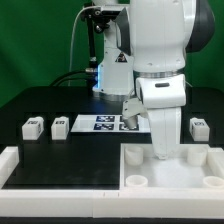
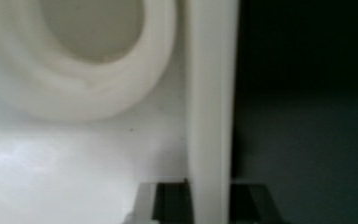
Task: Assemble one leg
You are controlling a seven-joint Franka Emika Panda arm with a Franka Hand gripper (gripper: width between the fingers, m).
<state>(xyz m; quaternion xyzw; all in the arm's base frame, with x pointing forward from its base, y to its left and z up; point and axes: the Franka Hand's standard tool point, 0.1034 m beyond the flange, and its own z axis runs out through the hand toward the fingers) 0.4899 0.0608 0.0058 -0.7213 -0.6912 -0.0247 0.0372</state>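
Several small white legs with tags lie on the black table in the exterior view: two at the left (image 1: 33,127) (image 1: 60,126) and one at the right (image 1: 199,127). None is held. My gripper (image 1: 160,150) reaches down into the large white tray-like piece (image 1: 205,172) at the front right. In the wrist view the gripper (image 2: 208,205) has its dark fingers (image 2: 169,203) tight against both sides of the tray's thin upright wall (image 2: 208,100). A round raised ring (image 2: 105,70) on the tray's floor lies beside the wall.
The marker board (image 1: 100,123) lies flat behind the tray, with its right end partly hidden by the arm. A long white L-shaped wall (image 1: 50,170) runs along the front left. The arm's base and cables stand at the back.
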